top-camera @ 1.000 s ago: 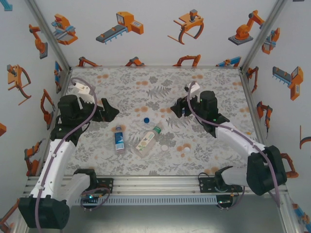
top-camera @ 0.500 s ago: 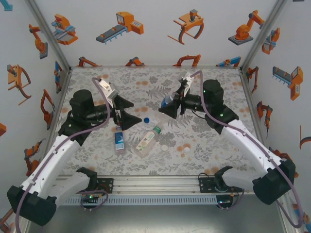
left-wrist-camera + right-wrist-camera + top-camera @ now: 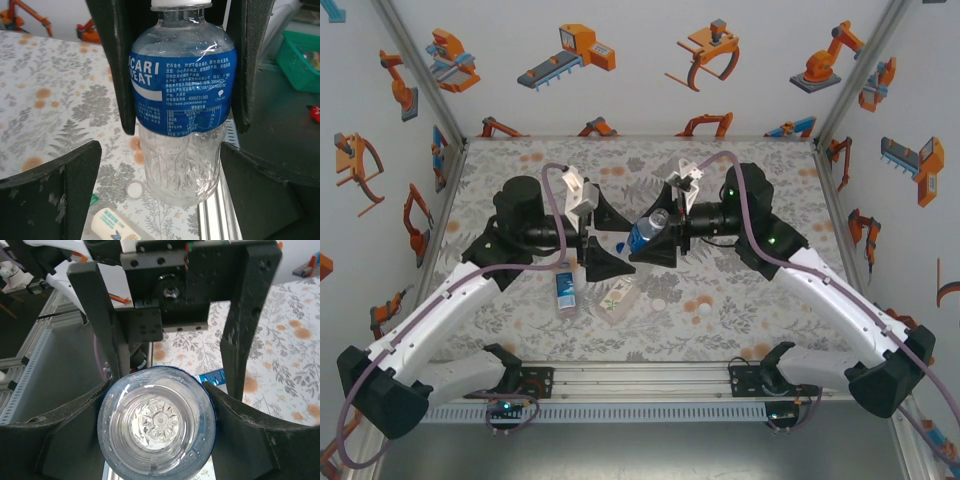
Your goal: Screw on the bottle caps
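My right gripper (image 3: 658, 228) is shut on a slim clear bottle with a blue label (image 3: 642, 234), holding it tilted above the table's middle. In the right wrist view its fingers (image 3: 65, 425) press both sides of that bottle (image 3: 157, 425), whose base faces the camera. My left gripper (image 3: 615, 238) is open, and its fingers (image 3: 50, 192) flank the bottle's lower body (image 3: 182, 80) without gripping. Something white (image 3: 181, 4) tops the neck; whether it is a cap I cannot tell. A second slim bottle (image 3: 565, 290) and the wide pale-label bottle (image 3: 617, 298) lie on the table. Two white caps (image 3: 659, 303) (image 3: 705, 310) lie nearby. The blue cap is partly hidden.
The aluminium rail (image 3: 640, 385) runs along the table's near edge, just beyond the lying bottles. Patterned walls (image 3: 620, 70) close in the back and both sides. In the left wrist view a white cap (image 3: 135, 189) and the wide bottle (image 3: 112, 225) lie below the held bottle.
Both arms have swung in toward the middle. The right gripper carried the slim bottle leftward and tilted it; the left gripper came right until its open fingers flank the bottle.
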